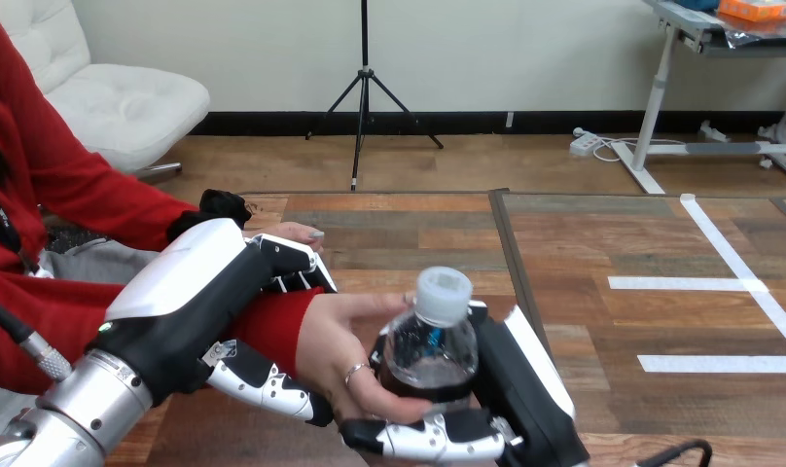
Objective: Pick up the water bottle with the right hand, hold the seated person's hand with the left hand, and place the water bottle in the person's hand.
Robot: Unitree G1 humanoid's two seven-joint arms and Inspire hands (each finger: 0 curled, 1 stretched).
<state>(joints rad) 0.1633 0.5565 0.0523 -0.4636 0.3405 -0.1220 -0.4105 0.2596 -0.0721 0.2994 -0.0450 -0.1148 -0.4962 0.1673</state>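
One bottle (430, 345), two of my hands and two of the person's hands are here. The bottle is small and clear, with a white cap (442, 294) on top and a little blue print on its shoulder. Its lower part looks dark against what lies behind it. It stands roughly upright, cap up, held in the air over the table (418, 233), close to the near edge and about midway along it.

My right hand (520, 384) grips the bottle from the right. Its palm lies against the bottle's side and its thumb is curled across the near side, low down. The person's near hand (336, 341) is on the bottle too, cupping it from the left with fingers reaching round its lower part, so both of us have it.

My left hand (209, 292) is closed on that same arm at the wrist, over the red sleeve (272, 326), with the fingers curled across the top and the thumb hooked underneath.

The person's far hand (290, 232) rests flat on the table by the left edge, just beyond my left hand and touching nothing else I can make out.

White tape lines (705, 283) mark the table's right part, well apart from the bottle.
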